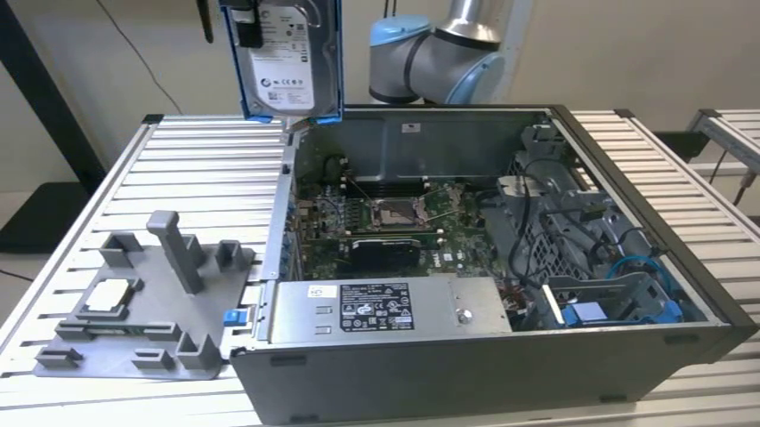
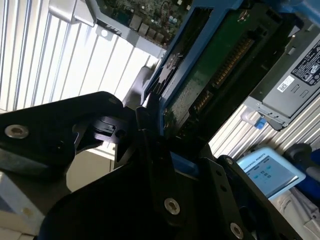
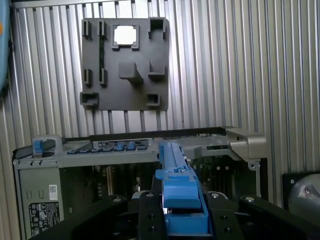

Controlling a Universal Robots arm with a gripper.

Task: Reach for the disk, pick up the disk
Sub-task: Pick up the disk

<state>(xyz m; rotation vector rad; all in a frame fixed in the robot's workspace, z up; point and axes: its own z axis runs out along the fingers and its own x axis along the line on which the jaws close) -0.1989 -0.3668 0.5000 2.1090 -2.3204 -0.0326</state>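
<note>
A: Tool status?

B: We read the tool (image 3: 182, 216) as clamped on the disk (image 1: 291, 58). In the first wrist view its black fingers (image 3: 150, 210) sit either side of the blue carrier, spread no wider than the carrier is thick.

A: Where's the disk?

B: In the air and upright, with its white label facing the exterior camera. It hangs over the rear corner of the open computer case (image 1: 475, 374), on the exterior view's left. We can't tell from here whether its lower edge is clear of the case wall. The second wrist view gives us its green board side.

A: Surface and room?

B: The surface (image 1: 178, 151) is slatted metal and carries the case, which lies on its side. There's another slatted piece (image 1: 724, 124) at the exterior view's right. A pale wall (image 1: 594, 44) is behind, and a dark post (image 1: 48, 98) stands at the exterior view's left.

A: Anything else around?

B: A grey fixture plate (image 1: 155, 311) lies just beside the case, with upright pegs and a small square chip (image 1: 109, 294) seated in one recess. Inside the case we see the motherboard (image 1: 380, 222), the power supply (image 1: 380, 307) along the near wall, and blue cables (image 1: 642, 267) toward the exterior view's right. The arm's blue-capped joint (image 1: 433, 62) sits behind the case, near the disk.
</note>
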